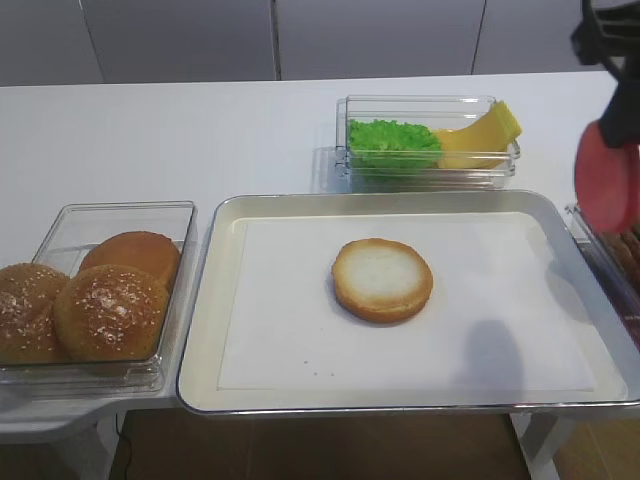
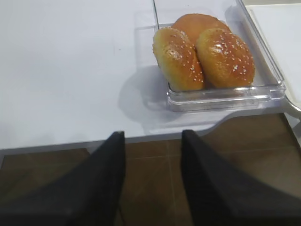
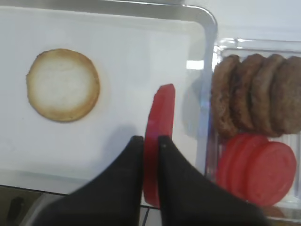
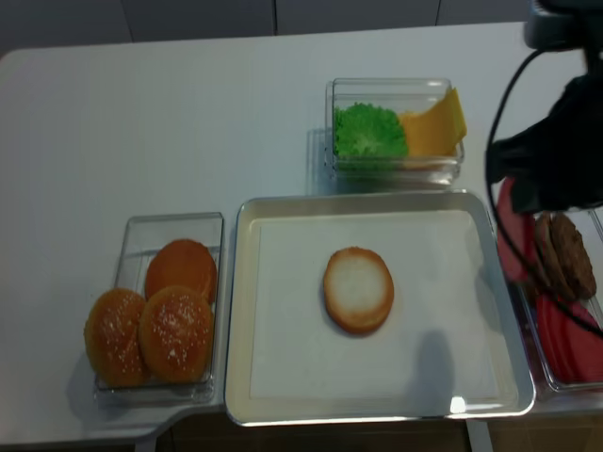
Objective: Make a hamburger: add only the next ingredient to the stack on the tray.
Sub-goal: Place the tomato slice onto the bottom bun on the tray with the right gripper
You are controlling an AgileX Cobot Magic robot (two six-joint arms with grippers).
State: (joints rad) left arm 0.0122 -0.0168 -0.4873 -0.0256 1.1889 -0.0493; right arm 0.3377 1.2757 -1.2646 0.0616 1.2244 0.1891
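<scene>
One red disc is pinched in the right tool; one bun half lies on the tray; left tool gapes.

My right black gripper hides the upper part of the thin red-pink disc I pinch. The clear plastic box of brown patties runs off the picture's right edge.

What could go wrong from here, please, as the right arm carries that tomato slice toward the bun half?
1. The right hand pinches the tomato slice on edge by its upper rim only; it could slip or swing loose.
2. Released upright, the slice might land tilted or beside the bun half on the paper.
3. It hangs near the tray rim and could clip it.
</scene>
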